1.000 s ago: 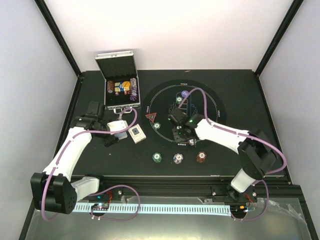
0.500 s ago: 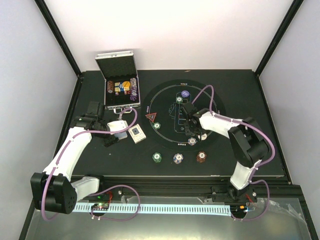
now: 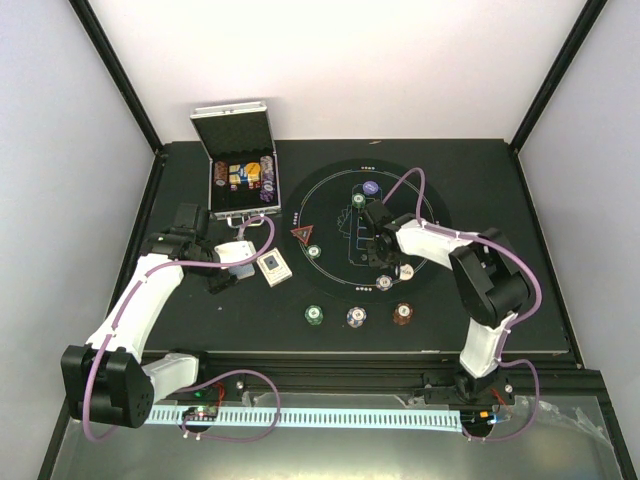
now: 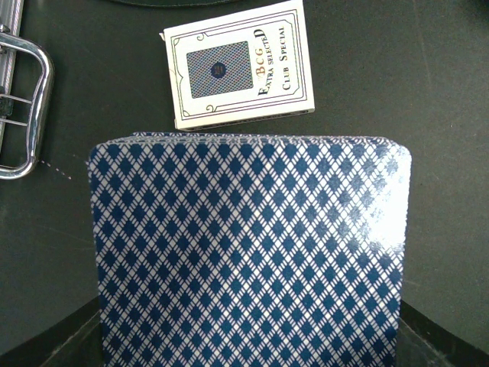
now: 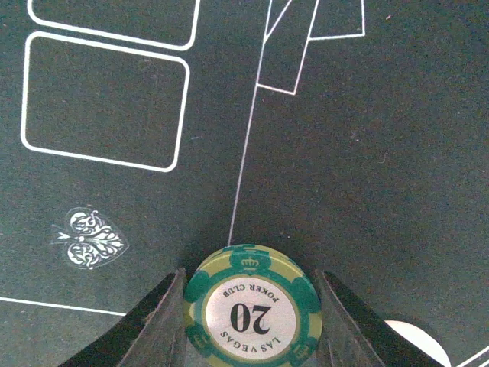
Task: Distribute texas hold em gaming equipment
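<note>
My left gripper [image 3: 226,264] is shut on a deck of playing cards [image 4: 248,252] with blue diamond backs. The deck fills the lower middle of the left wrist view, between the fingers. A white card box [image 4: 238,65] lies on the table just beyond it. Over the round black mat [image 3: 330,190], my right gripper [image 5: 249,274] is shut on a green poker chip [image 5: 252,313] marked 20, a finger on each side. On the mat lie a red triangle token [image 3: 302,236], a green chip [image 3: 314,252], a blue button [image 3: 371,187] and a white chip [image 3: 384,283].
The silver case [image 3: 240,170] stands open at the back left, with chips inside; its clasp [image 4: 19,107] shows beside the deck. In front of the mat lie a green chip [image 3: 314,315], a white chip [image 3: 356,316] and a brown-red chip [image 3: 402,313].
My right gripper has moved a little to the right over the mat, with the elbow drawn in. The left arm and the deck have not moved.
</note>
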